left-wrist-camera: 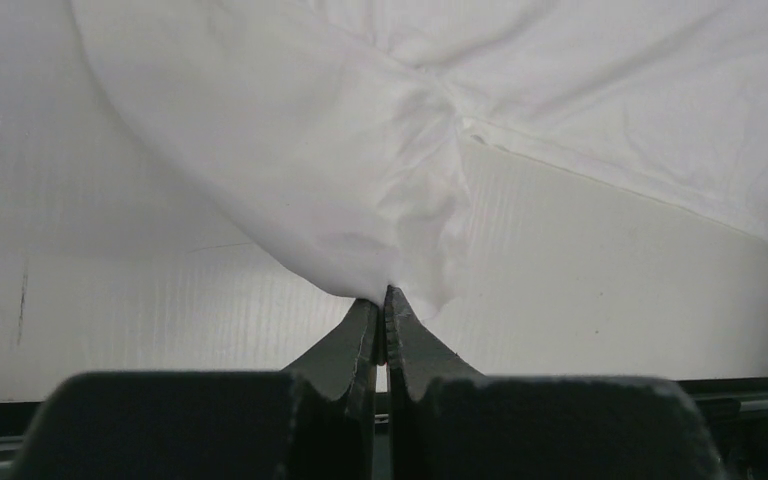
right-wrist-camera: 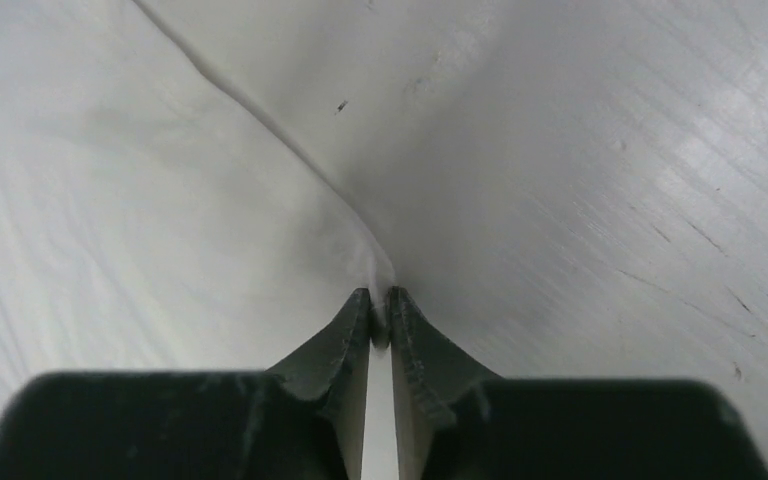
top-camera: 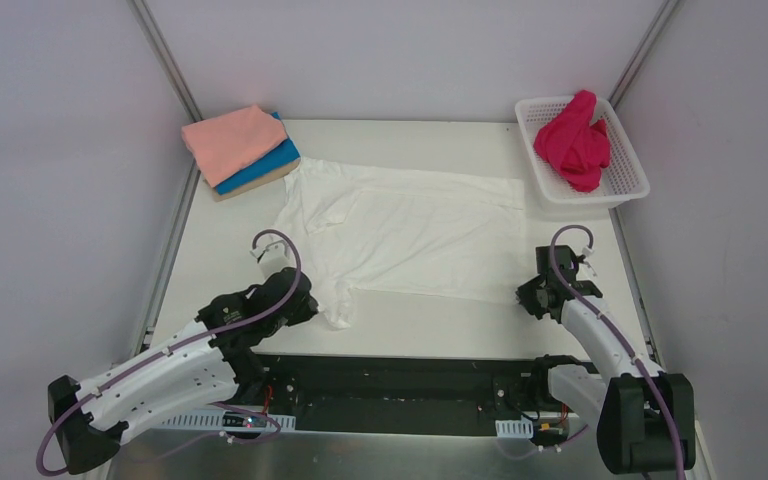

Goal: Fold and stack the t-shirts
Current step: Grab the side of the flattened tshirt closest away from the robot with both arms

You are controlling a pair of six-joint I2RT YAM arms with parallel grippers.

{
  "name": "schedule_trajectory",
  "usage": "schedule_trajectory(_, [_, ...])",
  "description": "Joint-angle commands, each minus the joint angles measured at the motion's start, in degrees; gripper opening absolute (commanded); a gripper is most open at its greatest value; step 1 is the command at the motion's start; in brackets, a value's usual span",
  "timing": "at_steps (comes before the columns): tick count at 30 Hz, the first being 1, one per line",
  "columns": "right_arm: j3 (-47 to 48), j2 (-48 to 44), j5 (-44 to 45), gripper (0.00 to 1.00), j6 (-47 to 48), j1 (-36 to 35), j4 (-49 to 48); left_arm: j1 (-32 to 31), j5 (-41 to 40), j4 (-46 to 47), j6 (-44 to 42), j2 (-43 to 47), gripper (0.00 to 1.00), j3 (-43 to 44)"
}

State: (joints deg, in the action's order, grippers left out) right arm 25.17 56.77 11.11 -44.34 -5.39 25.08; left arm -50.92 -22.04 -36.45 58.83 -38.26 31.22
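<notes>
Your left end effector [left-wrist-camera: 382,300] and right end effector [right-wrist-camera: 380,305] each clamped on the white t-shirt [top-camera: 410,235], spread across the counter [top-camera: 430,325].

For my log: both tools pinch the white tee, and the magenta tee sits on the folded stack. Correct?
No. The top view shows the magenta tee in the white basket. The left tool and right tool do pinch the white tee.
</notes>
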Motion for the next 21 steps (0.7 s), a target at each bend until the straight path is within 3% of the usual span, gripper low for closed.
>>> schedule_trajectory(1, [0.3,0.2,0.4,0.05,0.7,0.2,-1.3,0.4,-5.1,3.2,-3.7,0.7,0.0,3.1])
schedule_trajectory(2, [0.6,0.2,0.6,0.0,1.2,0.2,-1.4,0.5,-5.3,4.5,-4.7,0.7,0.0,3.1])
schedule_trajectory(12, [8.1,2.5,-1.6,0.0,6.8,0.2,-0.8,4.3,-3.8,18.8,-16.6,-7.2,0.0,9.3])
schedule_trajectory(21, [17.0,7.7,-1.2,0.0,9.5,0.8,1.0,19.0,7.7,25.6,-22.4,-18.5,0.0,16.5])
